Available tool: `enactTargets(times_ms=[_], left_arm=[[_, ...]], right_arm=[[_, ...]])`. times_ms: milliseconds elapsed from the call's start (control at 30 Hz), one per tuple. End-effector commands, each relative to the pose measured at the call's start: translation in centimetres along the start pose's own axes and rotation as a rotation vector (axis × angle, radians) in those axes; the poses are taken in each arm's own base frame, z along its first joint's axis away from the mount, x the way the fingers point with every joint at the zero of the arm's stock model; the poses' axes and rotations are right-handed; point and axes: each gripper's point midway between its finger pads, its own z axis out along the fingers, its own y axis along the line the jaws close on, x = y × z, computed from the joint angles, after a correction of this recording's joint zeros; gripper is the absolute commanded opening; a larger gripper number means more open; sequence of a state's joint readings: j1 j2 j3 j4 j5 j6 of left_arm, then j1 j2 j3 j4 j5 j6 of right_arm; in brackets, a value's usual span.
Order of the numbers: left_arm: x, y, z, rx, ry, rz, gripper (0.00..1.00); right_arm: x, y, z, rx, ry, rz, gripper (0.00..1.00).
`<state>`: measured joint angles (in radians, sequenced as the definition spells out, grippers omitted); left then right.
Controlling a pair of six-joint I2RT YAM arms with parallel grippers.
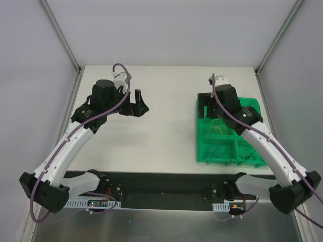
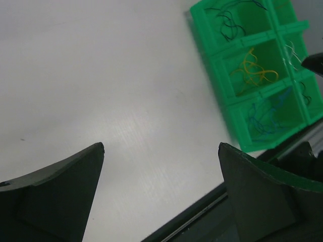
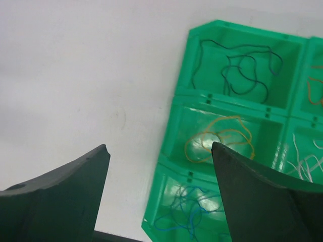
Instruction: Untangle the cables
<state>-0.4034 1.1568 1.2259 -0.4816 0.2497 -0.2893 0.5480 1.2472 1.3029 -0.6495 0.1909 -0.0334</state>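
The cables lie sorted by colour in a green divided tray (image 1: 202, 151) on the right of the table. In the right wrist view I see black wire (image 3: 237, 68), orange-yellow wire (image 3: 219, 138), blue wire (image 3: 194, 212) and white wire (image 3: 308, 164), each in its own compartment. The left wrist view shows the same tray (image 2: 217, 65) with orange-yellow (image 2: 252, 70) and blue (image 2: 267, 116) strands. My right gripper (image 3: 159, 146) is open and empty over the tray's left edge (image 1: 204, 108). My left gripper (image 2: 161, 146) is open and empty over bare table (image 1: 143, 104), well left of the tray.
The white table (image 1: 166, 136) is walled on the left, right and back. A black strip (image 1: 166, 184) runs along its near edge by the arm bases. Purple cables run along both arms.
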Motion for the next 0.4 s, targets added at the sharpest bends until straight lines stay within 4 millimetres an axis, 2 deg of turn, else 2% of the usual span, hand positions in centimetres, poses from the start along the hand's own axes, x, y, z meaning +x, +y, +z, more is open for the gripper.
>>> enactTargets(times_ms=[0, 33, 67, 233, 367], left_arm=[[0.0, -5.3, -2.6, 0.252, -0.123, 0.061, 0.96], [-0.4, -6.3, -3.7, 0.298, -0.175, 0.08, 0.97], [-0.3, -6.8, -3.9, 0.329, -0.191, 0.083, 0.98], [-1.7, -10.3, -9.5, 0.497, -0.344, 0.145, 0.99], [-3.3, -11.6, -13.5, 0.53, -0.459, 0.219, 0.99]], right_arm=[[0.8, -3.7, -3.9, 0.106, -0.197, 0.092, 0.86], [1.5, -4.1, -4.8, 0.102, -0.233, 0.095, 0.86], [2.0, -4.7, -5.8, 0.105, -0.272, 0.074, 0.97], [3.3, -6.9, -11.8, 0.1, -0.449, 0.139, 0.96], [2.9, -8.1, -16.8, 0.081, -0.568, 0.185, 0.96]])
